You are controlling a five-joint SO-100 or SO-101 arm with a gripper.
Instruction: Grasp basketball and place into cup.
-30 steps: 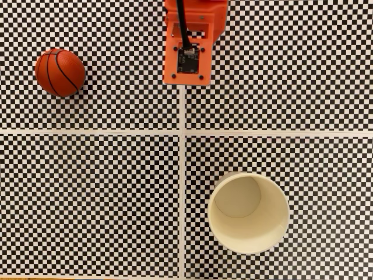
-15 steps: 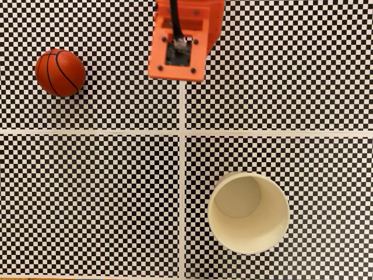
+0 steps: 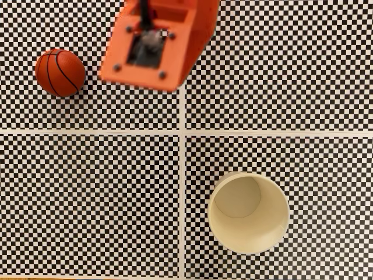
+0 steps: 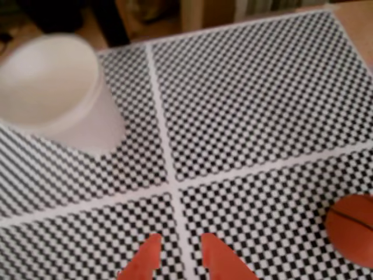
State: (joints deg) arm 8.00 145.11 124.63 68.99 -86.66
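The basketball (image 3: 60, 72), small and orange-red with black seams, lies on the checkered mat at the upper left of the fixed view. In the wrist view the basketball (image 4: 352, 230) is at the lower right edge. The cream-white cup (image 3: 278, 232) stands upright and empty at the lower right; the wrist view shows the cup (image 4: 55, 87) at the upper left. My gripper (image 4: 179, 244) enters from the bottom edge with its orange fingertips (image 4: 150, 248) a little apart and nothing between them, well left of the ball. My arm's orange wrist housing (image 3: 154, 46) hangs blurred just right of the ball.
White lines (image 3: 182, 133) cross the black-and-white checkered mat and split it into four fields. A wooden table edge (image 4: 358, 17) and dark objects lie beyond the mat's far side in the wrist view.
The orange wrist housing has swung left toward the basketball and looks larger and blurred now. Ball and cup have not moved.
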